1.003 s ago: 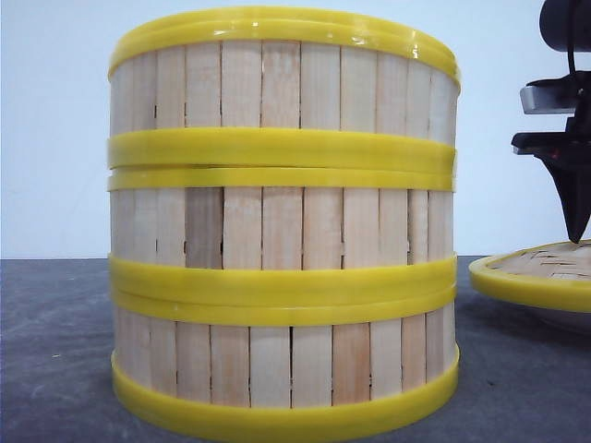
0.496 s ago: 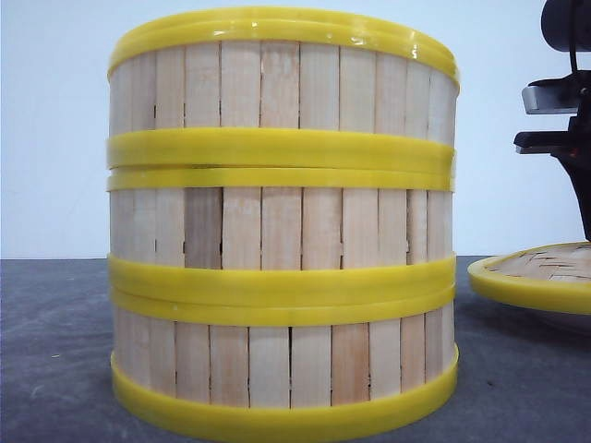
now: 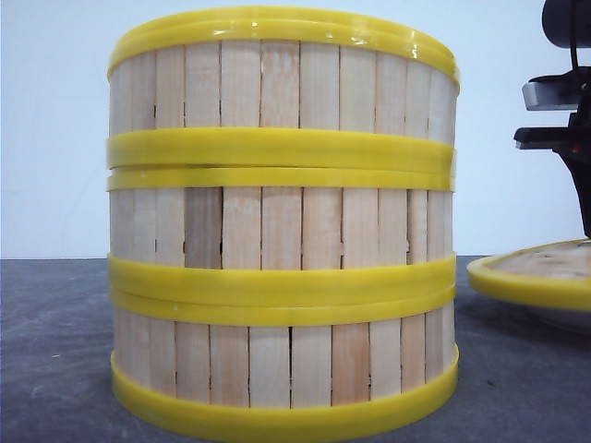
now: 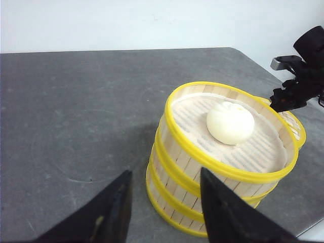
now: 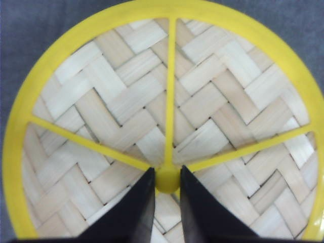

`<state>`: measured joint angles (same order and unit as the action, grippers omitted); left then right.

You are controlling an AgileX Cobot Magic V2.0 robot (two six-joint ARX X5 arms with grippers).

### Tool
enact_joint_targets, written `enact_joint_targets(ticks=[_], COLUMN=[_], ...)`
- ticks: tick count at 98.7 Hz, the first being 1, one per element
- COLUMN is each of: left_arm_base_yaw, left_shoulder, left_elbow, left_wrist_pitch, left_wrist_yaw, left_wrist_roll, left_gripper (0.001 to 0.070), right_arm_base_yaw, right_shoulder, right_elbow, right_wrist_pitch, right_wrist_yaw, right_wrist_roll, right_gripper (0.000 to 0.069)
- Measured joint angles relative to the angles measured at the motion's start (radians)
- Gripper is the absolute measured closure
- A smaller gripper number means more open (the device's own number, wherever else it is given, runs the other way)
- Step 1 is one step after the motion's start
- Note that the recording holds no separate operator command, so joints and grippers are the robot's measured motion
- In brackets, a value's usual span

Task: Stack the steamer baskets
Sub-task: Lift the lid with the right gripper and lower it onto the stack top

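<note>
On the grey bench point(image 4: 76, 111), toward its right edge as seen in the left wrist view, the three steamer baskets point(image 3: 282, 221) are found already piled into one column, rim seated on rim, with the walls in line and no tilt to be made out. The stacking itself is therefore judged to be finished. What may be left is the covering of the column, since the top basket is open and the woven lid point(image 5: 164, 121) is not on it; in the front view that lid lies to the right of the column, apart from it, and seems to rest on something pale beneath, too little of which is shown to be named.

Counted from largest to smallest: one bench, three baskets, one lid, one white bun point(image 4: 230, 122) lying on the liner of the top basket, and two grippers.

The right gripper point(image 5: 167, 190) is set over the lid's centre, its fingers drawn narrow to either side of the yellow hub point(image 5: 167, 178); whether the hub is actually pinched cannot be told. The left gripper point(image 4: 162, 202) is held wide apart with nothing between its fingers, above the bench just beside the column and clear of it
</note>
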<state>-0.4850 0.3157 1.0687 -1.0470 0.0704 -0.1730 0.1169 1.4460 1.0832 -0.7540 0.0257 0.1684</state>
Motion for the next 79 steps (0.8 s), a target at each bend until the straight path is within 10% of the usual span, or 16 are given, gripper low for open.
enact_joint_targets(ticks=[79], left_arm_base_yaw=[0.0], left_shoulder=[0.0], left_elbow=[0.0], left_wrist_pitch=[0.0], left_wrist_yaw=[0.0], left_wrist_roll=[0.0], left_gripper=[0.047], right_arm_base_yaw=[0.122], right_shoulder=[-0.14], right_elbow=[0.613], right_wrist_pitch=[-0.292], right_wrist_yaw=[-0.192], right_wrist_roll=[-0.067], right_gripper=[0.0636])
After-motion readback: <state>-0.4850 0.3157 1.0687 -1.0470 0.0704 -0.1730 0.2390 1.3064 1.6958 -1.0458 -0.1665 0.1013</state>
